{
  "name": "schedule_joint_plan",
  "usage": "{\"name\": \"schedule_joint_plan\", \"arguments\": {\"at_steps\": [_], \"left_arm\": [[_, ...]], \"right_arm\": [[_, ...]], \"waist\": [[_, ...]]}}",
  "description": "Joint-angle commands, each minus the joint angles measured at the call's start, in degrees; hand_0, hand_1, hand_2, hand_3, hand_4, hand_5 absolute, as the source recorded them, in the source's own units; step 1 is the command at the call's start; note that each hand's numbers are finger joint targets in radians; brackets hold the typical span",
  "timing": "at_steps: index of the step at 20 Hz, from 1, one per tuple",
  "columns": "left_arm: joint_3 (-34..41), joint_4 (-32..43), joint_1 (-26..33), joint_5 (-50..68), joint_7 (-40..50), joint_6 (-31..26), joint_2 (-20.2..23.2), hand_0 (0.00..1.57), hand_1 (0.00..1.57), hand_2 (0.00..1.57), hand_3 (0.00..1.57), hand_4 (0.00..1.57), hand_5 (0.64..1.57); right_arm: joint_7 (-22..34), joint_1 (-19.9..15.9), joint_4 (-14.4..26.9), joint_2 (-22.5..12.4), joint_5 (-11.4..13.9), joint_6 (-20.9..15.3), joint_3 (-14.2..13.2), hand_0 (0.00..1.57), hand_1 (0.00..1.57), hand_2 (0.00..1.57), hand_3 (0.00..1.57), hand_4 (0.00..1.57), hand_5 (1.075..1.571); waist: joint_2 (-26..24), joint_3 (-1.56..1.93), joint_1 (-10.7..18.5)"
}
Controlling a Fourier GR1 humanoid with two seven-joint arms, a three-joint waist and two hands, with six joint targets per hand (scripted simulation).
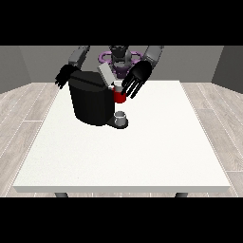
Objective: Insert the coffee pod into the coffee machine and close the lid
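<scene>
We record a large white table (142, 156) bearing a bulky black coffee machine (90, 102) at its far left, its grey lid (106, 74) raised and tilted. A red thing at the machine (119, 97) sits at its right side, above a small grey cup (121, 116) on the base. The hand at the view's right (137, 78) is at the red thing's right side, fingers straight and pointing downward, apparently holding the pod. The hand at the view's left (64, 76) is behind the machine; we cannot tell its fingers. We see the whitish pod just above the red thing.
</scene>
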Motion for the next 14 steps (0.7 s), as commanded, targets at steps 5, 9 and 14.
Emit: {"name": "schedule_joint_plan", "arguments": {"at_steps": [5, 9, 14], "left_arm": [[0.1, -0.1, 1.3, -0.4, -0.8, -1.9, -0.1, 0.00, 0.00, 0.00, 0.00, 0.00, 1.571], [-2.0, -2.1, 2.2, -1.9, 1.4, -0.3, -4.6, 0.00, 0.00, 0.00, 0.00, 0.00, 1.571], [-0.4, -2.4, 3.2, -1.4, 0.1, -1.2, -2.4, 0.00, 0.00, 0.00, 0.00, 0.00, 1.571]], "right_arm": [[0.5, 2.5, 0.6, -0.9, -0.4, 0.8, -0.5, 0.00, 0.00, 0.00, 0.00, 0.34, 1.571], [-0.8, -0.5, 3.2, -0.4, -0.6, -1.4, -2.4, 0.00, 0.00, 0.00, 0.00, 0.42, 1.571], [-1.4, 3.0, 3.2, 0.9, 0.2, -1.5, -0.6, 0.00, 0.00, 0.00, 0.00, 0.38, 1.571]], "waist": [[-2.6, -0.05, 0.6], [-3.6, -0.04, 3.4], [-5.2, -0.06, 3.4]]}}
